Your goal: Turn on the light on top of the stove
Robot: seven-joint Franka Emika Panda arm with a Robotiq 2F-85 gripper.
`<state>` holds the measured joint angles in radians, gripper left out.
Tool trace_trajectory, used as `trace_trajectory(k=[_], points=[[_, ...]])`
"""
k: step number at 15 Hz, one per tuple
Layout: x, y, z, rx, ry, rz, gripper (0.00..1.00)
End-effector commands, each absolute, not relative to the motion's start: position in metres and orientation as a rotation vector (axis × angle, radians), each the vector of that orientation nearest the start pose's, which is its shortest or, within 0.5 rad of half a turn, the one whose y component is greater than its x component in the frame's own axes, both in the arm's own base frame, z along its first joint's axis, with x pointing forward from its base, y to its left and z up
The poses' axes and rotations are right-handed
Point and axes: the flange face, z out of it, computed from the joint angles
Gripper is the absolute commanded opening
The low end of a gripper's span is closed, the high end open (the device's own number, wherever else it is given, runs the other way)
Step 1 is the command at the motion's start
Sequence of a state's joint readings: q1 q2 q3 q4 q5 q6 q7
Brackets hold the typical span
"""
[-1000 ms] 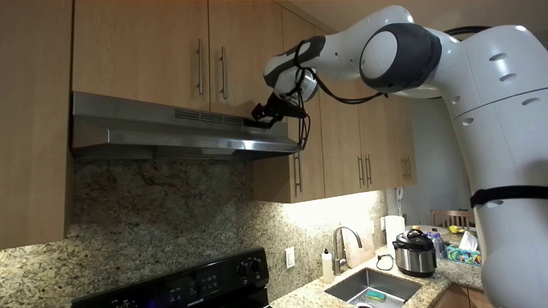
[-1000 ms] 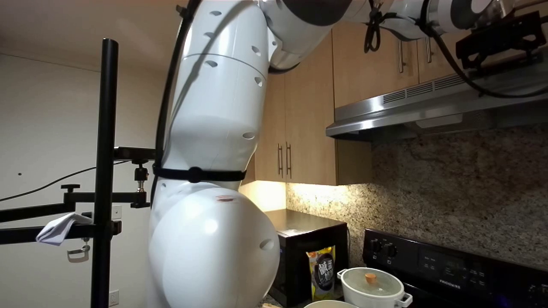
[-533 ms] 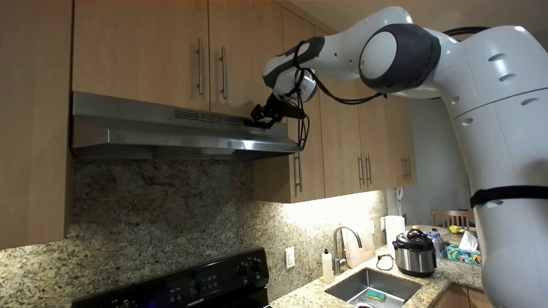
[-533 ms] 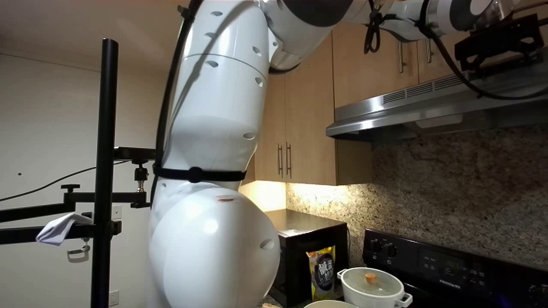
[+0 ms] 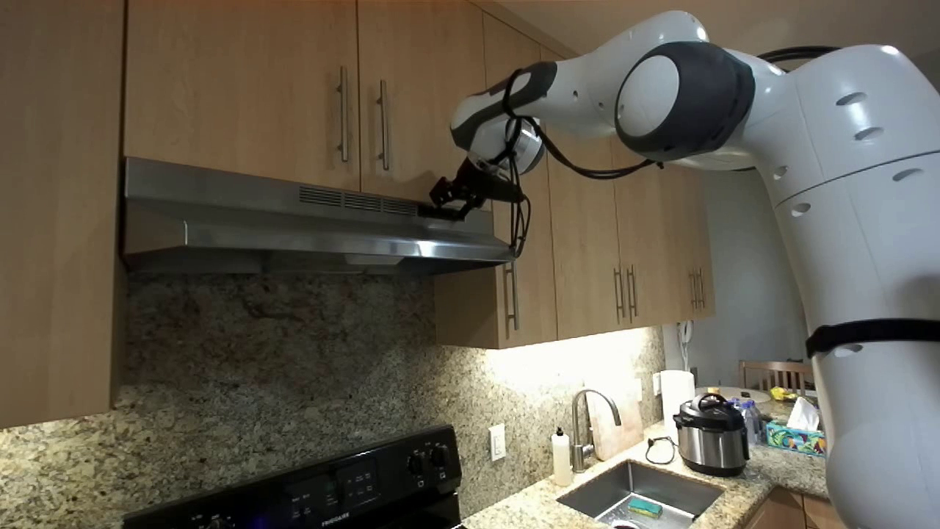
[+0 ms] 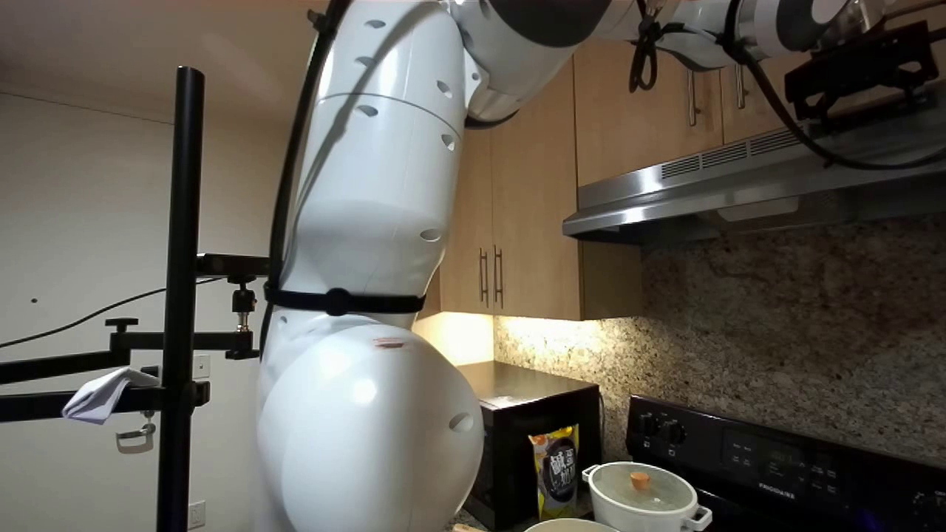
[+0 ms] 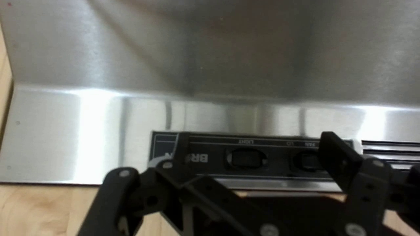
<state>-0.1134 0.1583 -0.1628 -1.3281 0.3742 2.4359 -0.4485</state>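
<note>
One gripper [image 7: 256, 141] | two fingers [image 7: 338, 157] spread wide over one black control strip [image 7: 277, 154], contact with it cannot be told | one LIGHT switch [image 7: 246, 159], one FAN switch [image 7: 309, 161], both in view between the fingers | one range hood [image 5: 294, 213] | one light [image 6: 759, 210], pale cover on the hood's underside | one stove [image 5: 323, 492] below the hood in both exterior views

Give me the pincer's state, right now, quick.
Pincer: open, fingers wide apart, holding nothing; the switch marked LIGHT shows between them in the wrist view.
</note>
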Motion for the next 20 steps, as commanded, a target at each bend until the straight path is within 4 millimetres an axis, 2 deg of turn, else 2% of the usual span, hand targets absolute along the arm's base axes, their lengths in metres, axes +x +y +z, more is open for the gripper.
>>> trace_trajectory(k=[1, 12, 20], points=[[0.625, -0.166, 0.757, -2.789, -0.048, -1.486, 1.00], [0.629, -0.170, 0.745, -2.812, -0.041, -1.450, 1.00], [0.628, -0.167, 0.758, -2.791, -0.047, -1.500, 1.00]])
